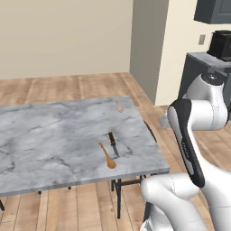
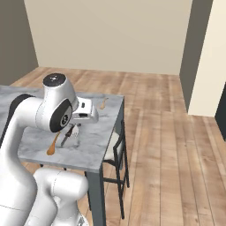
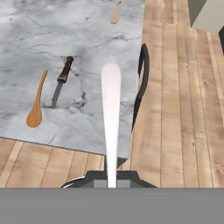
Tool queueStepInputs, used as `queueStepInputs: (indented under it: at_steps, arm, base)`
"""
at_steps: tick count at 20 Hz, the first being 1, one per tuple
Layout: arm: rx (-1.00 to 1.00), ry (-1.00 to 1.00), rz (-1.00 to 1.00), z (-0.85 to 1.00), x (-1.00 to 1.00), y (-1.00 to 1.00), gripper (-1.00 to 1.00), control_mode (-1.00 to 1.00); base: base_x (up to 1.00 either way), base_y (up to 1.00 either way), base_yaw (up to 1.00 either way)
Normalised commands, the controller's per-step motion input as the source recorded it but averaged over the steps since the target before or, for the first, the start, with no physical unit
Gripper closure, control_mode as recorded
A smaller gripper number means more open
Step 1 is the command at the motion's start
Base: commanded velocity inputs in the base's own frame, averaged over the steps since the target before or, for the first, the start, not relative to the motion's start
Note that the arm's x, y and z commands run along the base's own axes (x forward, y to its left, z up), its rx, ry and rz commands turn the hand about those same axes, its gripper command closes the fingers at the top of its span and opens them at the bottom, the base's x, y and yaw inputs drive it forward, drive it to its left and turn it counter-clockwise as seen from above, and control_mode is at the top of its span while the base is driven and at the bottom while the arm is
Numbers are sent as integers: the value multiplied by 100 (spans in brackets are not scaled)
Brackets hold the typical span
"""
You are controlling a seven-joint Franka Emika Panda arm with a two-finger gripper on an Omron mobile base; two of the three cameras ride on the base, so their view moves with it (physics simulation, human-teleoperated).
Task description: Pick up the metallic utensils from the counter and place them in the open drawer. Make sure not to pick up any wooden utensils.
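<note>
Now, gripper: the gripper (image 3: 112,177) is closed down tight on the pale silver utensil (image 3: 111,113), which stands up out of the jaws along the middle of the hand view.
Held piece: slim and bright, with its rounded end far from the fingers; it is lifted above the counter (image 3: 26,39), over the slab's edge beside the wooden floor (image 3: 183,109).
Knife: the knife (image 3: 61,85) lies flat on the marble, dark handle away from the hand, grey blade toward it.
Wooden spoon: the orange-brown wooden spoon (image 3: 37,103) lies just beside the knife, not touching it, bowl toward the near edge of the slab.
Second wooden piece: a light-brown wooden piece (image 3: 115,13) rests well apart from those two, near the far edge.
Under the counter: a dark chair (image 3: 141,83) stands at the slab's side.
Base views: knife (image 1: 112,140) and spoon (image 1: 108,156) lie near the counter's corner (image 1: 45,135).
</note>
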Motion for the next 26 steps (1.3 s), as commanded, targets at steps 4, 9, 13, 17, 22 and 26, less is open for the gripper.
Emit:
queueStepInputs:
  at_steps: [4,9,13,17,22,26]
  arm:
    - [0,0,0,0,0,0,100,-100]
    - [0,0,0,0,0,0,100,100]
    - [0,0,0,0,0,0,100,100]
    - [0,0,0,0,0,0,100,100]
    - [0,0,0,0,0,0,100,100]
    - [0,0,0,0,0,0,100,100]
  base:
    - [0,0,0]
    - [-4,-4,0]
    - [-25,-89,-18]
    - [-1,-100,-49]
    - [14,-100,-66]
    - [65,-80,-58]
